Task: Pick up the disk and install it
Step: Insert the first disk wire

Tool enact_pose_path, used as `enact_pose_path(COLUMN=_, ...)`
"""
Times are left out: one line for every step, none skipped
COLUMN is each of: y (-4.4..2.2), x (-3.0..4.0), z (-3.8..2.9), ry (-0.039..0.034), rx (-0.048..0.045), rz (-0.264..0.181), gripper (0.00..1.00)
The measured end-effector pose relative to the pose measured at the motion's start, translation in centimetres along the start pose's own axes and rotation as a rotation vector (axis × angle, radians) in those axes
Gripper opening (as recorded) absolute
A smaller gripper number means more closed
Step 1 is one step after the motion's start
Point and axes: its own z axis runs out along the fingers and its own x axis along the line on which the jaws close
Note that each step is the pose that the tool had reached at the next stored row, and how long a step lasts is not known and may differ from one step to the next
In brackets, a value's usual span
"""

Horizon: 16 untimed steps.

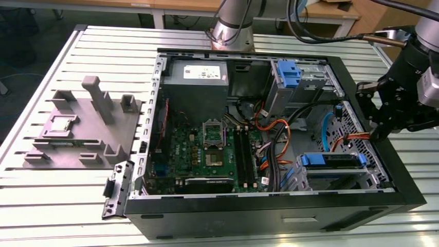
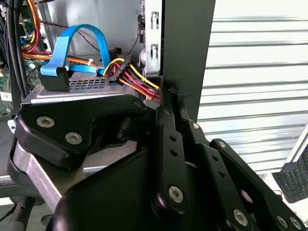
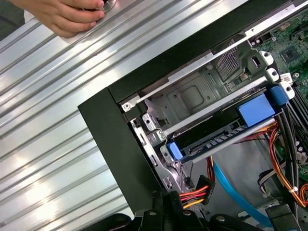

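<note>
Blue-framed disk seated in the case bay

Blue plastic edges the flat disk (image 1: 331,160), slotted into the metal bay of the black case (image 1: 274,211). At that wall, the black hand (image 1: 379,133) has its fingers nearly closed, pinching the coloured cables. Ribbed aluminium surface (image 1: 61,206) carries a grey post fixture (image 1: 82,128).

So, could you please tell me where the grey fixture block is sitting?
In the exterior view, the grey multi-post fixture block sits on the slatted metal table at that view's left, right beside the open black computer case.
</note>
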Motion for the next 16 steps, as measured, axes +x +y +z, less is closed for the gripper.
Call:
enact_pose_path(y=0.0, x=0.03, z=-0.2, ry=-0.0003, rx=-0.0002, rz=0.0, gripper=0.17)
enact_pose_path(y=0.01, x=0.05, z=-0.37, ry=-0.0007, rx=-0.0006, rz=0.0, gripper=0.17)
enact_pose_path(y=0.0, x=0.08, z=-0.53, ry=-0.0013, rx=-0.001, rz=0.0, gripper=0.17)
enact_pose_path(y=0.0, x=0.1, z=-0.59, ry=-0.0019, rx=-0.0013, rz=0.0, gripper=0.17)
enact_pose_path(y=-0.01, x=0.1, z=-0.58, ry=-0.002, rx=-0.0012, rz=0.0, gripper=0.17)
enact_pose_path(y=-0.01, x=0.1, z=-0.58, ry=-0.0022, rx=-0.0012, rz=0.0, gripper=0.17)
enact_pose_path(y=-0.01, x=0.1, z=-0.58, ry=-0.0022, rx=-0.0012, rz=0.0, gripper=0.17)
enact_pose_path(y=-0.01, x=0.1, z=-0.58, ry=-0.0022, rx=-0.0013, rz=0.0, gripper=0.17)
enact_pose_path(y=-0.01, x=0.09, z=-0.59, ry=-0.0022, rx=-0.0014, rz=0.0, gripper=0.17)
enact_pose_path(y=0.01, x=0.07, z=-0.6, ry=-0.002, rx=-0.0016, rz=0.0, gripper=0.17)
enact_pose_path(y=0.05, x=0.02, z=-0.61, ry=-0.0019, rx=-0.0018, rz=-0.001, gripper=0.17)
enact_pose_path(y=0.1, x=-0.06, z=-0.62, ry=-0.0019, rx=-0.0018, rz=0.0, gripper=0.17)
enact_pose_path(y=0.16, x=-0.16, z=-0.63, ry=-0.0019, rx=-0.0017, rz=0.0, gripper=0.17)
enact_pose_path(y=0.23, x=-0.27, z=-0.65, ry=-0.0019, rx=-0.0018, rz=0.0, gripper=0.17)
enact_pose_path(y=0.28, x=-0.36, z=-0.66, ry=-0.0019, rx=-0.0019, rz=0.001, gripper=0.17)
enact_pose_path(y=0.3, x=-0.39, z=-0.65, ry=-0.002, rx=-0.0026, rz=0.007, gripper=0.17)
